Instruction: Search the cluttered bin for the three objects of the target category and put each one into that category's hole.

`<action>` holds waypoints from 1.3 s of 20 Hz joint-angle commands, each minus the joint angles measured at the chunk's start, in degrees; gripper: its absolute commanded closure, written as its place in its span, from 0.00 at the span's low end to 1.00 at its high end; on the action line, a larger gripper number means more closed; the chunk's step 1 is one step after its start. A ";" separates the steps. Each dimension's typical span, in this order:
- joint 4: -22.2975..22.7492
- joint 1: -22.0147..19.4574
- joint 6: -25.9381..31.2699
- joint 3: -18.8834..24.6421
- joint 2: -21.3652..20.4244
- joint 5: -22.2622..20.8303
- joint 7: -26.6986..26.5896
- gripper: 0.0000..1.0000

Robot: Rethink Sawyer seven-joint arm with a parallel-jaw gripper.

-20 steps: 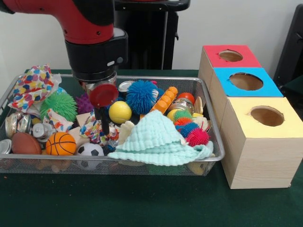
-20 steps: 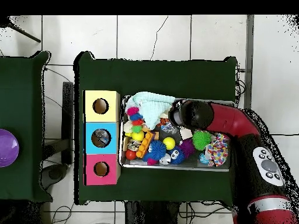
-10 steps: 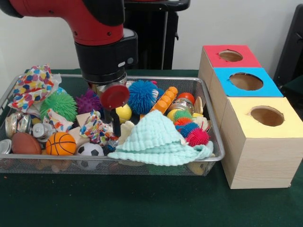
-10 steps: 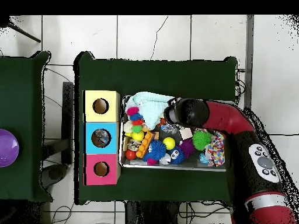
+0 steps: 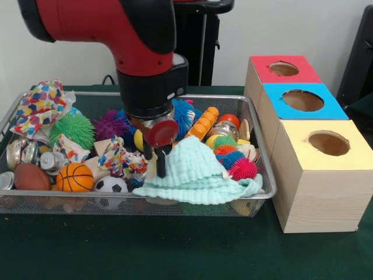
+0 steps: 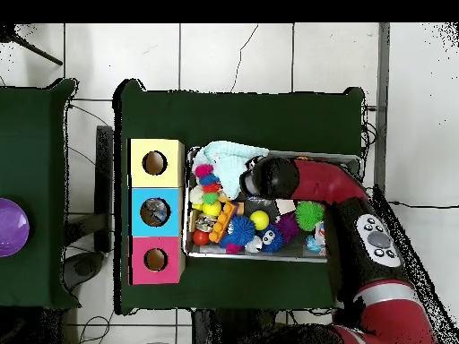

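Bin (image 5: 256, 195) crammed — balls, mint cloth (image 5: 195, 172), claw (image 5: 155, 158) inside

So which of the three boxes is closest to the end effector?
The yellow-topped box, at the front of the row beside the bin; the blue-topped and red-topped boxes sit farther back.

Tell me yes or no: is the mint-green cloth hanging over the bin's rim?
Yes. In the front view the mint-green cloth drapes over the bin's near rim.
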 commanded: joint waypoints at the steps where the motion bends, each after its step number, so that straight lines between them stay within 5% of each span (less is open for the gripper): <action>1: -1.07 2.95 -0.96 -4.96 5.15 -3.93 1.07 0.00; 19: -3.04 4.37 -3.95 -10.14 9.67 -2.97 1.21 0.00; 22: -2.50 3.97 -4.37 -9.41 8.38 -2.07 0.74 0.00; 26: 0.01 0.43 -6.77 -2.66 5.24 1.21 -2.83 0.00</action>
